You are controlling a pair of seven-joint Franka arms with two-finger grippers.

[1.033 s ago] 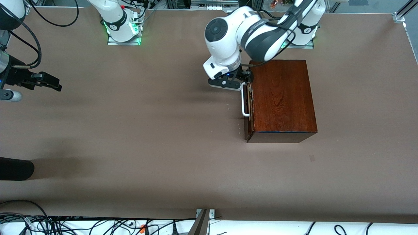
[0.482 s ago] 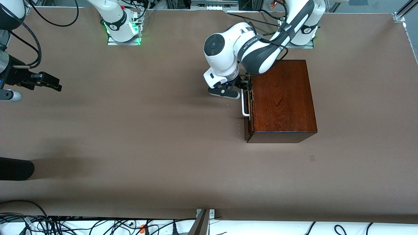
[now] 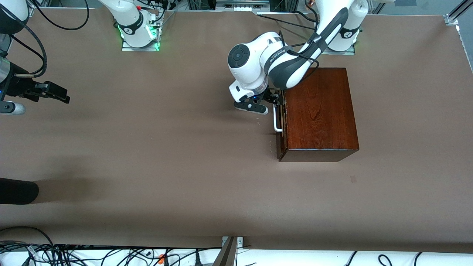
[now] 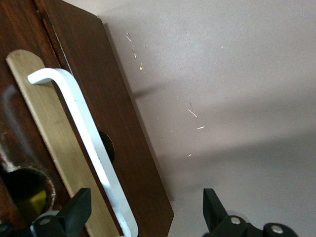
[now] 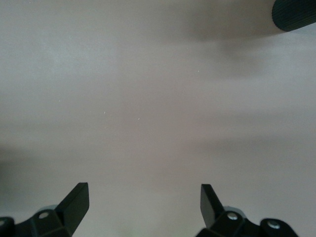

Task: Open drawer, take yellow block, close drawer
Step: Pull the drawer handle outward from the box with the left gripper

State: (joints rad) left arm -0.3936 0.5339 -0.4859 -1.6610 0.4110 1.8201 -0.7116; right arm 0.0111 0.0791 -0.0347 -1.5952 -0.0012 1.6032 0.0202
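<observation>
The mahogany box (image 3: pixel 319 111) stands toward the left arm's end of the table. Its drawer front (image 3: pixel 279 144) is pushed in and faces the right arm's end. The white bar handle (image 3: pixel 275 119) sits on a light wooden strip. My left gripper (image 3: pixel 275 100) is open at the handle's end nearest the bases, its fingers either side of the handle (image 4: pixel 84 123) and the drawer front's edge (image 4: pixel 143 163), not touching either. A small yellowish patch (image 4: pixel 37 200) shows in a round hole; I cannot tell whether it is the yellow block. My right gripper (image 3: pixel 55 92) waits open and empty over bare table.
A black cylinder (image 3: pixel 16 191) lies at the table's edge at the right arm's end, nearer the front camera; it also shows in the right wrist view (image 5: pixel 296 12). Cables run along the table's near edge (image 3: pixel 111 255). Brown table (image 3: pixel 166 147) lies between the arms.
My left arm has folded lower, bringing its gripper down toward the handle's end. The box, the drawer and my right arm have not moved.
</observation>
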